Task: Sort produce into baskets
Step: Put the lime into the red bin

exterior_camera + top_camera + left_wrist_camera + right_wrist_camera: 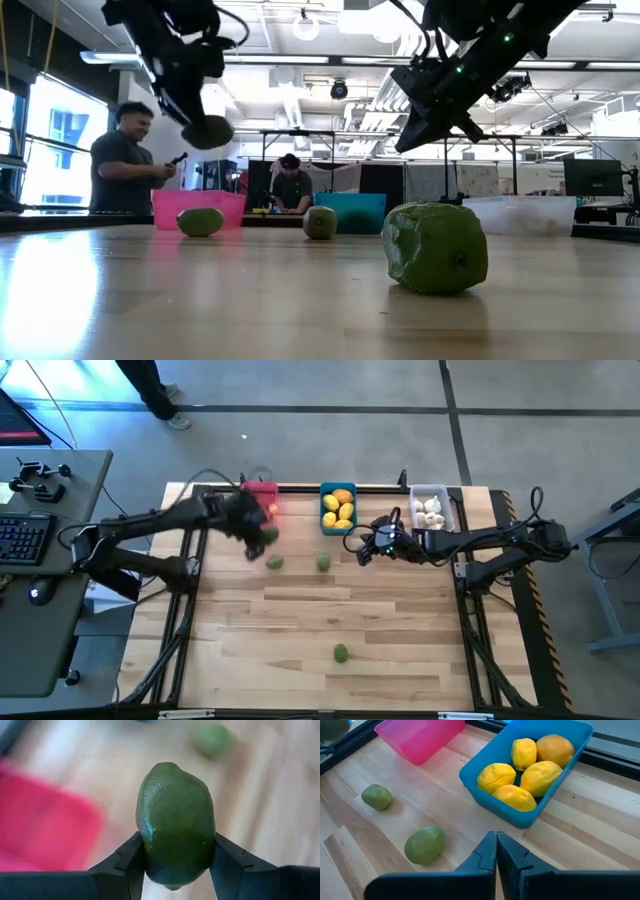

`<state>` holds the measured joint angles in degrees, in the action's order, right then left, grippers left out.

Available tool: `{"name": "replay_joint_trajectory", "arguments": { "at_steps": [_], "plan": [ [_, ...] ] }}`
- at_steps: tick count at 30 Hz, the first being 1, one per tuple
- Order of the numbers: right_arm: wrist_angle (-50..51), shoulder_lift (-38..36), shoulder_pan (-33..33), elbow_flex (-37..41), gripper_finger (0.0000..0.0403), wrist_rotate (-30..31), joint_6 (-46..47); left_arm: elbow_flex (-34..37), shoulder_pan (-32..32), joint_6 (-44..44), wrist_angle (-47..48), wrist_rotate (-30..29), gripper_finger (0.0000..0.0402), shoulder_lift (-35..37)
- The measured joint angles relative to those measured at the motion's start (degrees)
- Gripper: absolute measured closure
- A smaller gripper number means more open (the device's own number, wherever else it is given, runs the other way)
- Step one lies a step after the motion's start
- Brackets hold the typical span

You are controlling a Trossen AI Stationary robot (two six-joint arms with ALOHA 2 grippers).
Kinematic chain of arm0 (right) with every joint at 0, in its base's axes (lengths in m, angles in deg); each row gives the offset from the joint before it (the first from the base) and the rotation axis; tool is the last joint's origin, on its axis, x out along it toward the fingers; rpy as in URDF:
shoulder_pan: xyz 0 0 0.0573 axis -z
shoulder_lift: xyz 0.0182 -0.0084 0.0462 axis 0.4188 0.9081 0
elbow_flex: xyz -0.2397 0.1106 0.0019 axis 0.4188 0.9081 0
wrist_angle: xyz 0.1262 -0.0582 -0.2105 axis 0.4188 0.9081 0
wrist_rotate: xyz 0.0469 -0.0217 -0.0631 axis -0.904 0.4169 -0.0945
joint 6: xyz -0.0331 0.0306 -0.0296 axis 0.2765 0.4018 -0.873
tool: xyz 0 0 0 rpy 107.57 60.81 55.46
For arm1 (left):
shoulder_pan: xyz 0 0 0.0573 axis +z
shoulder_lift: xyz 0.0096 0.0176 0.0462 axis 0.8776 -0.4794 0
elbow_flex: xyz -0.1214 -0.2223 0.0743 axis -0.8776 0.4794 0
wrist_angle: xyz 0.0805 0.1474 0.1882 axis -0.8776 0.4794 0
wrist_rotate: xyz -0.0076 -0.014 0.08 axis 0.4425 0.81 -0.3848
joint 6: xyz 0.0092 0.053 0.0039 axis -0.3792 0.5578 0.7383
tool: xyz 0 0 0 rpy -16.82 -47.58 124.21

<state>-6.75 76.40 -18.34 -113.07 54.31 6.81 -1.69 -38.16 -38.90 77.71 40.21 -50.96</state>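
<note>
My left gripper (268,536) is shut on a dark green lime-like fruit (176,822), in the air just near of the pink bin (262,497); it also shows in the low view (207,131). Three more green fruits lie on the table: two (274,562) (324,563) near the bins and one (341,653) toward the near edge. The blue bin (338,507) holds several yellow-orange fruits. The pale bin (430,508) holds white garlic-like pieces. My right gripper (496,851) is shut and empty, above the table near of the blue bin. My left gripper pinches the green fruit across its middle (150,845) between its two fingers, one on each side. The fruit's long axis stands across the fingers. It is lifted clear of the table and hangs below the gripper in the low view.
A black rail (300,487) runs along the table's far edge behind the bins. Black frame bars stand at the left and right sides. Two people show in the room beyond the table in the low view. Bare wood lies in the table's middle and near part.
</note>
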Motion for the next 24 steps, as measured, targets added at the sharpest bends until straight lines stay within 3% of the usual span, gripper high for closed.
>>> {"name": "replay_joint_trajectory", "arguments": {
  "at_steps": [5,10,18,24],
  "plan": [
    [0.0,0.0,0.0,0.0,0.0403,0.0,0.0,-2.5,12.2,-9.0,0.2,-3.0,0.0252,-2.1],
    [0.0,0.0,0.0,0.0,0.0403,0.0,0.2,-2.7,21.2,-11.4,-3.3,-2.1,0.0253,-7.6],
    [0.0,0.0,0.0,0.0,0.0403,0.1,0.2,-2.7,26.2,-17.6,-17.1,1.8,0.0254,-18.3],
    [0.0,0.0,0.0,0.0,0.0403,0.1,0.5,-2.7,29.4,-19.5,-19.5,2.4,0.0254,-24.7]
  ]
}}
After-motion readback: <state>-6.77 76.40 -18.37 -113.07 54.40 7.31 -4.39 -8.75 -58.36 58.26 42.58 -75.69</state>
